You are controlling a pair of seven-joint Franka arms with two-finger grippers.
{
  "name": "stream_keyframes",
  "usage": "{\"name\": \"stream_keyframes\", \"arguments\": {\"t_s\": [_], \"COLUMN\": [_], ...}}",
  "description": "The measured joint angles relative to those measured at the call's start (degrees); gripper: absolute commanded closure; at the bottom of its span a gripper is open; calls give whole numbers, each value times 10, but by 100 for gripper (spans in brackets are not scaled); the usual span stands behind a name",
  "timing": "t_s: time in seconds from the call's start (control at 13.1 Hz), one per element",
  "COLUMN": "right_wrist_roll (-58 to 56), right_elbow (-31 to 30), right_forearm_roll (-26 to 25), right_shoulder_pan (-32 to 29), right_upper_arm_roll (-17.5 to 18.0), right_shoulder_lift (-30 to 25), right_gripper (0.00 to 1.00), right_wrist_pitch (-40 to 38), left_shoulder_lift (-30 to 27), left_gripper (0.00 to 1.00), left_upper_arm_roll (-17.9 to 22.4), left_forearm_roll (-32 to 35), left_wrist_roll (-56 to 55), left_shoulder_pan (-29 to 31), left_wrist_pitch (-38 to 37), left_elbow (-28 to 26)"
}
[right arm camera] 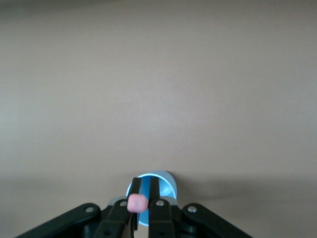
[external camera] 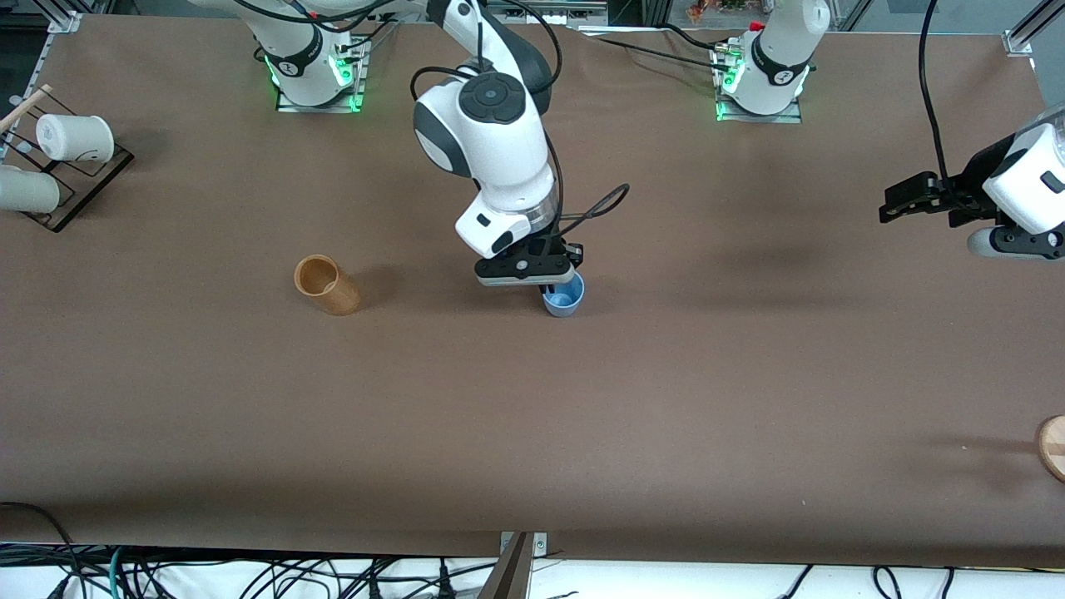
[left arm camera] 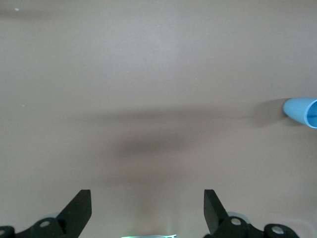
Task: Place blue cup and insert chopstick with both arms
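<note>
Reaching down, right tool pinches chopstick over blue cup.

A robotics lab: two white arms bolted to a brown-covered desk, aluminium framing at its corners, loose cables along its edge.

No text, label, brand, number or sign can be read on anything here.
</note>
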Motion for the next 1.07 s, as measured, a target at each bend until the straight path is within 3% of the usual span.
{"name": "stream_keyframes", "arguments": {"t_s": [0.08, 0.15, 0.23, 0.46, 0.69, 0.92, 1.07], "right_wrist_roll": [6, 10, 15, 20, 20, 0, -74], "right_elbow": [0, 0, 0, 1, 18, 81, 104], "right_forearm_roll": [-5, -8, -10, -13, -14, -14, -3], "right_shoulder_pan": [3, 5, 6, 7, 7, -12, -59], "right_upper_arm_roll": [0, 0, 0, 0, -4, -14, -16], "right_shoulder_lift": [9, 16, 22, 26, 24, 10, -17], "right_gripper": [100, 57, 1, 0, 0, 0, 0], "right_wrist_pitch": [0, 1, 2, -3, -61, -203, -276], "left_shoulder_lift": [1, 4, 6, 7, 9, 17, 19], "left_gripper": [0, 0, 0, 0, 0, 0, 0], "left_upper_arm_roll": [2, 4, 4, 4, 5, 5, 2], "left_forearm_roll": [2, 2, 2, 2, 2, 2, 2], "left_wrist_roll": [0, 0, 0, 0, 0, 1, 1], "left_shoulder_pan": [0, 0, 0, 0, 9, 18, 17], "left_wrist_pitch": [2, 4, 6, 7, 7, 7, 8], "left_elbow": [-3, -4, -4, -4, -4, -4, -4]}}
